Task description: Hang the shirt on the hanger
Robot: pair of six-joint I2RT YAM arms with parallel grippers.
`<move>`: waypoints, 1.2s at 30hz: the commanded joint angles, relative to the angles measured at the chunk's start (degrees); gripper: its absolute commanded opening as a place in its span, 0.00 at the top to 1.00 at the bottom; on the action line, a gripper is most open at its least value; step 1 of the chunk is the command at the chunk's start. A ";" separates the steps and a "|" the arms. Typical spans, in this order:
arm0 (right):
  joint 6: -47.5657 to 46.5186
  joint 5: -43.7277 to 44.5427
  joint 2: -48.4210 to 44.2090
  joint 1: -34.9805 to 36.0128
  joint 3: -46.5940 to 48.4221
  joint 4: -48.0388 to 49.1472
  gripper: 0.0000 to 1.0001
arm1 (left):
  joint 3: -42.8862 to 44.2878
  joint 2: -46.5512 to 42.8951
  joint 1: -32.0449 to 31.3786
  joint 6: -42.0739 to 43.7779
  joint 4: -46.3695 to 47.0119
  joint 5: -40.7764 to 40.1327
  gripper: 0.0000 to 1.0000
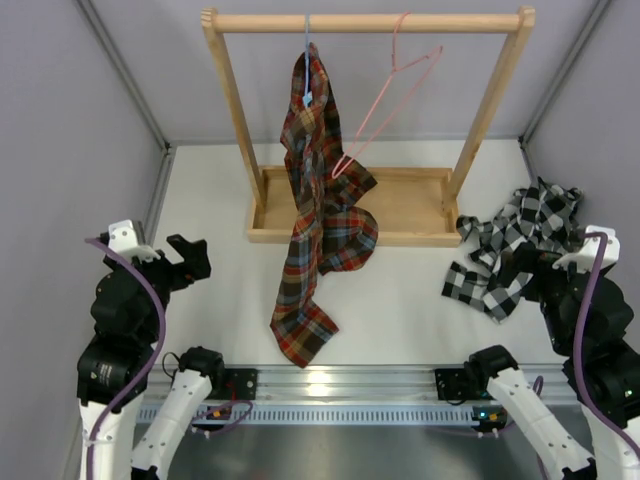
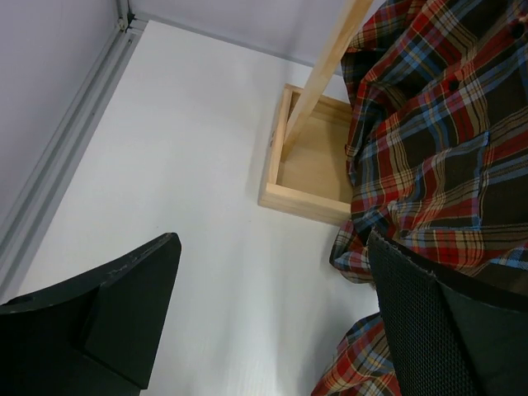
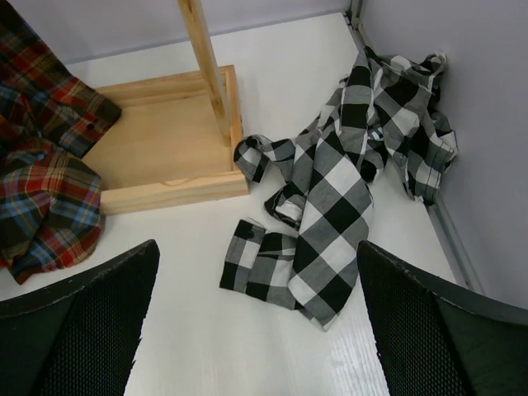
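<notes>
The black-and-white checked shirt (image 1: 510, 245) lies crumpled on the table at the right, against the side wall; in the right wrist view the shirt (image 3: 330, 198) spreads from the corner toward my fingers. The pink wire hanger (image 1: 385, 100) hangs empty and tilted from the wooden rail. My right gripper (image 1: 530, 272) hovers over the shirt's near edge, open (image 3: 257, 252), holding nothing. My left gripper (image 1: 190, 258) is at the left, well away from both things, open (image 2: 272, 247) over bare table.
A red tartan shirt (image 1: 318, 200) hangs from a light blue hanger on the wooden rack (image 1: 365, 22) and drapes down over the rack's base tray (image 1: 410, 205) onto the table. Grey walls close in the left, right and back.
</notes>
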 commanded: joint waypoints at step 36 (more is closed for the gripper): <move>9.14 -15.82 68.54 -32.94 -3.45 36.89 0.10 | -13.99 -4.69 -4.05 -3.85 8.29 2.02 0.02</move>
